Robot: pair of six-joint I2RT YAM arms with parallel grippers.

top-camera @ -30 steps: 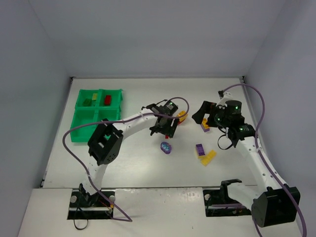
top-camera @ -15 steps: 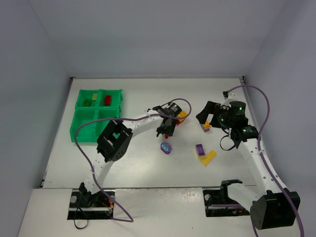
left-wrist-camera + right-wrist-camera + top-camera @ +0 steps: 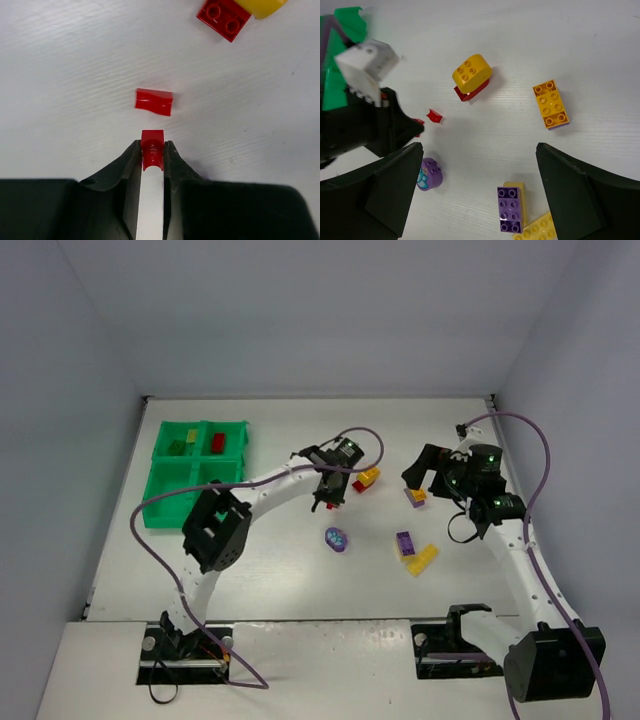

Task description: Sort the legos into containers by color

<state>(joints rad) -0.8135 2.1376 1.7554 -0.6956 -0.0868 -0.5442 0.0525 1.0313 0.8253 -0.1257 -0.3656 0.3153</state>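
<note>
Your left claw (image 3: 152,145) pinches one small glossy red piece (image 3: 152,156). One loose curved red piece (image 3: 154,101) lies just ahead of that claw on the surface, and one studded red brick (image 3: 223,17) lies farther ahead-right. Your right claw (image 3: 479,147) is spread and holds nothing. The one green four-compartment tray (image 3: 196,472) sits well left of the left claw.

White table (image 3: 270,585), green tray (image 3: 197,460) far left, mixed-colour legos (image 3: 405,543) scattered mid-table

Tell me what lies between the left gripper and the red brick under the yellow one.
One small loose red piece; otherwise bare table, as the left wrist view shows. The left gripper grips a similar red piece.
</note>
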